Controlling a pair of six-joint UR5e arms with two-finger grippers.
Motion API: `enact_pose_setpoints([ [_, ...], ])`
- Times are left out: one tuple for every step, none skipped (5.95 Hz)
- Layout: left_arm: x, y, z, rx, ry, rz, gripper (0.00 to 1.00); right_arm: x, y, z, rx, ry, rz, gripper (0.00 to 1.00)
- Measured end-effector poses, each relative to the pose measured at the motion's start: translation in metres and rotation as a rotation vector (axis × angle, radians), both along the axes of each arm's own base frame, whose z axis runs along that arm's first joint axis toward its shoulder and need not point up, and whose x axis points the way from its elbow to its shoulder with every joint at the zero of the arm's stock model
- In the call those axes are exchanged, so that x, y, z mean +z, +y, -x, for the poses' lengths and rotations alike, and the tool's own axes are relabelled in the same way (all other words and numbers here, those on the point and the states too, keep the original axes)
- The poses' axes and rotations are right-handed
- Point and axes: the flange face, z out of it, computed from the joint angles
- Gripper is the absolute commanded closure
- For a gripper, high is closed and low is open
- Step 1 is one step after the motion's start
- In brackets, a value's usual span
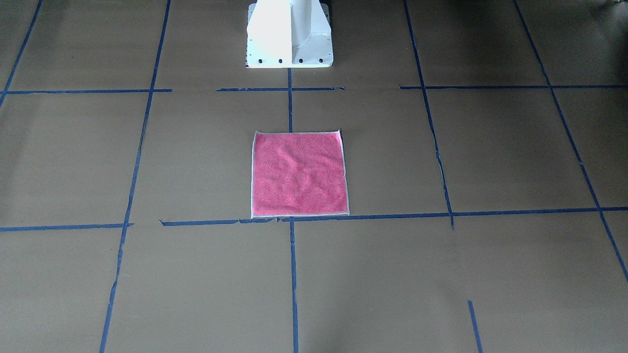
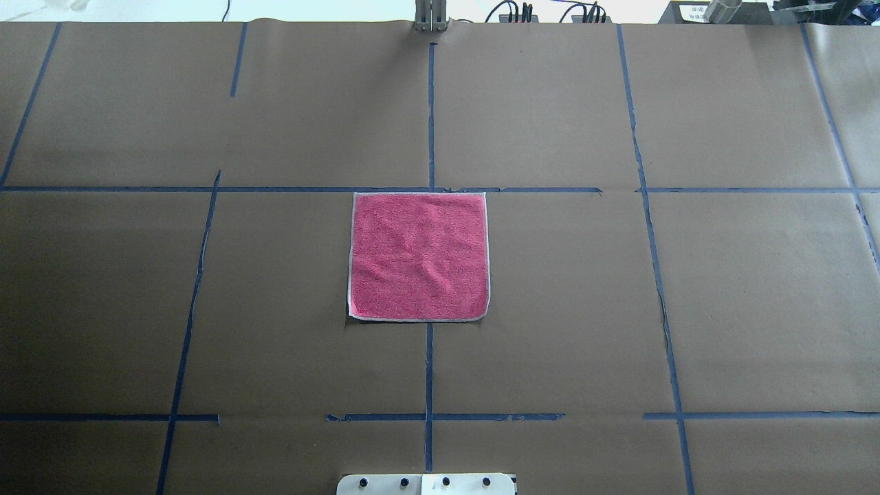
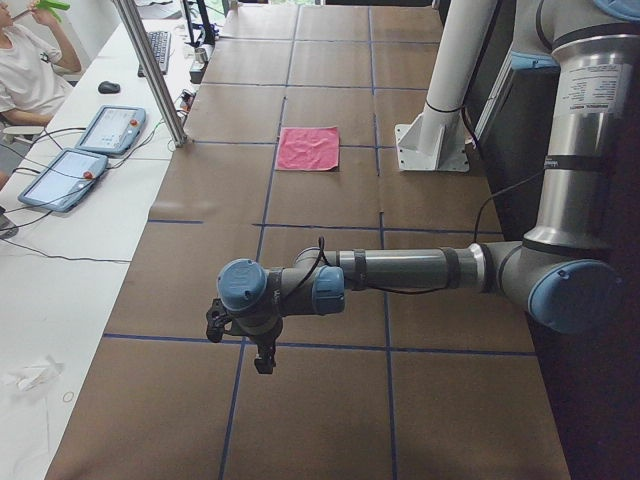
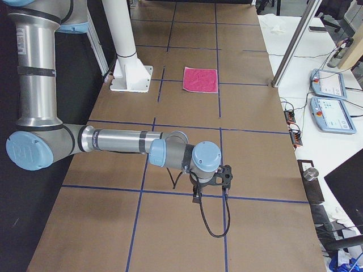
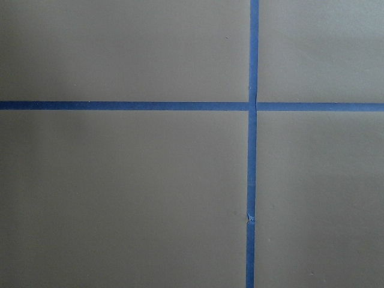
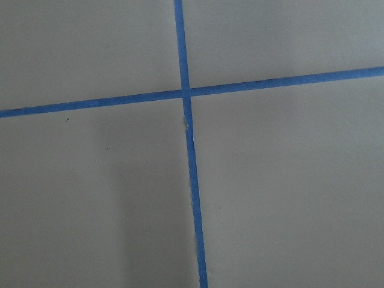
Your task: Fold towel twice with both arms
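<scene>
The towel (image 1: 299, 174) lies flat and unfolded in the middle of the table, pink-red face up, with its whitish border all round. It also shows in the overhead view (image 2: 419, 256) and small in the side views (image 3: 308, 148) (image 4: 201, 79). Both arms are far from it, out over the table's two ends. The left gripper (image 3: 262, 358) points down above the brown paper, and so does the right gripper (image 4: 196, 194). Both are open. Both wrist views show only brown paper and crossing blue tape.
The white pedestal base (image 1: 289, 34) stands at the robot's side of the table behind the towel. Blue tape lines (image 2: 430, 117) grid the brown paper. A metal post (image 3: 150, 70), tablets (image 3: 110, 128) and a seated person (image 3: 25, 60) are at the operators' side.
</scene>
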Motion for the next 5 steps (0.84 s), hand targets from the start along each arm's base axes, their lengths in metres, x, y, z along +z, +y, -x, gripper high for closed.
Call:
enact_pose_setpoints([
  [-0.013,-0.007,-0.004,-0.003,0.003,-0.016,0.00,-0.007,-0.006,0.003,-0.006,0.000,-0.015,0.00],
  [-0.047,-0.021,-0.026,-0.005,0.004,-0.037,0.00,-0.021,-0.020,0.008,-0.016,0.001,-0.042,0.00],
  [-0.100,-0.030,-0.077,-0.010,0.009,-0.034,0.00,-0.048,-0.046,0.024,-0.037,0.004,-0.078,0.00],
  [-0.161,-0.029,-0.142,-0.031,0.027,-0.002,0.00,-0.081,-0.076,0.049,-0.049,0.002,-0.099,0.00],
  [-0.228,-0.027,-0.213,-0.060,0.060,0.053,0.00,-0.110,-0.096,0.079,-0.064,-0.021,-0.105,0.00],
])
